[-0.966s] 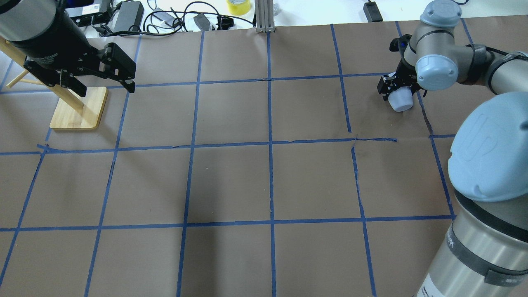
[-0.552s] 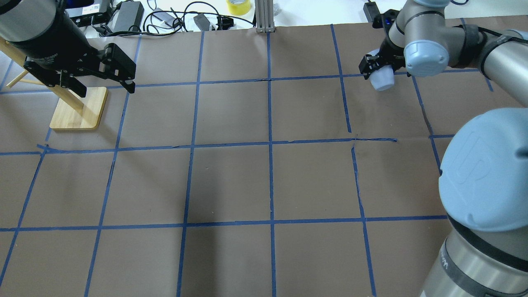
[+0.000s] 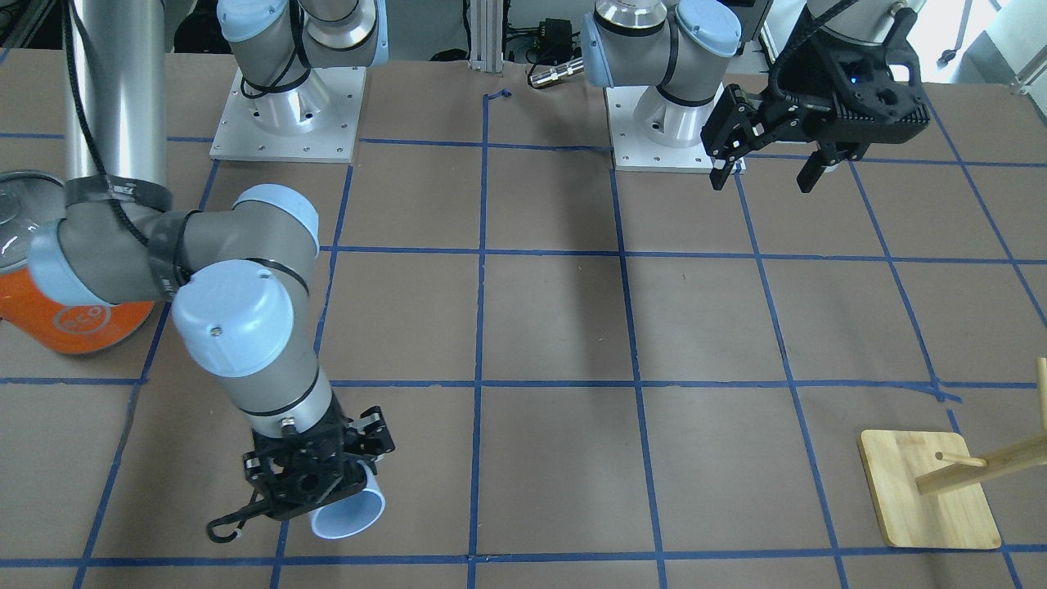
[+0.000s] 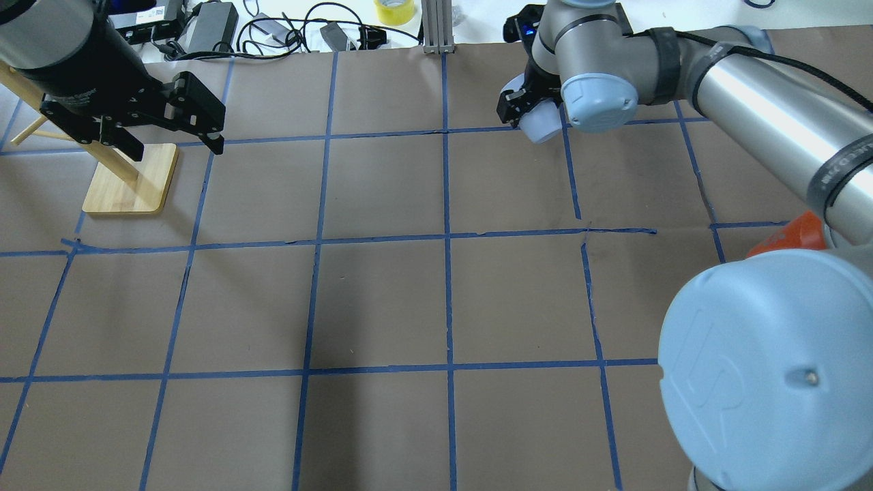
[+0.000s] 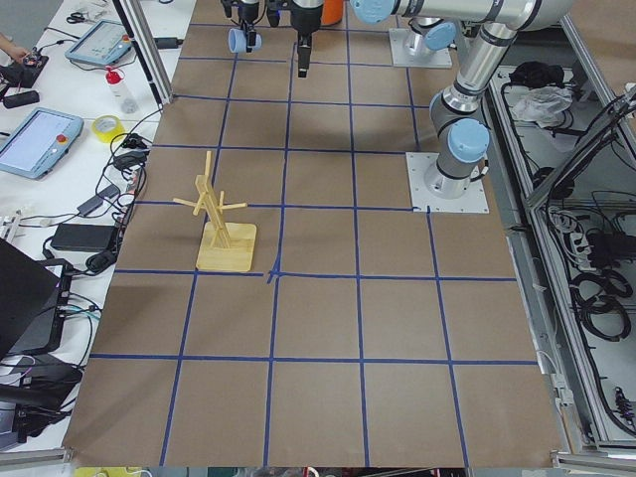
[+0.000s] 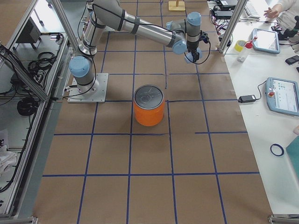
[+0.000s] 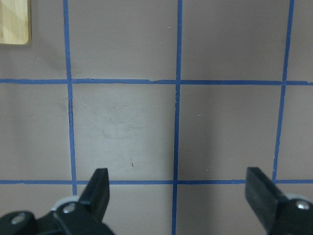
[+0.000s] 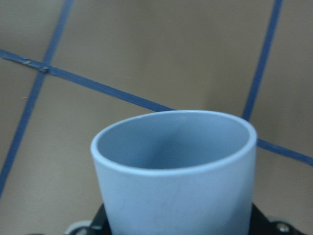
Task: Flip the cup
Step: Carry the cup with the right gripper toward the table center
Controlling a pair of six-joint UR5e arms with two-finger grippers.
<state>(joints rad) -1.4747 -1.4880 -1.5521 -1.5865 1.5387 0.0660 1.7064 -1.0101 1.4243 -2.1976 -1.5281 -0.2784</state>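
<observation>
My right gripper (image 4: pixel 524 112) is shut on the cup (image 4: pixel 540 127), a small pale bluish-white tumbler. It holds the cup off the table at the far side, right of centre. The front-facing view shows the cup (image 3: pixel 349 513) tilted on its side, open mouth pointing away from the gripper (image 3: pixel 315 484). The right wrist view looks straight along the cup (image 8: pixel 176 171) into its empty mouth. My left gripper (image 4: pixel 175 145) is open and empty, hovering at the far left; it also shows in the left wrist view (image 7: pixel 178 191) over bare paper.
A large orange can (image 3: pixel 65 319) with a silver lid stands on the robot's right side, also seen in the right view (image 6: pixel 149 106). A wooden peg rack on a flat base (image 4: pixel 133 181) stands at the far left beyond the left gripper. Cables lie beyond the far edge.
My right arm has swung left along the far side of the table, carrying the cup from the right edge to near the centre line. The left arm has not moved.
</observation>
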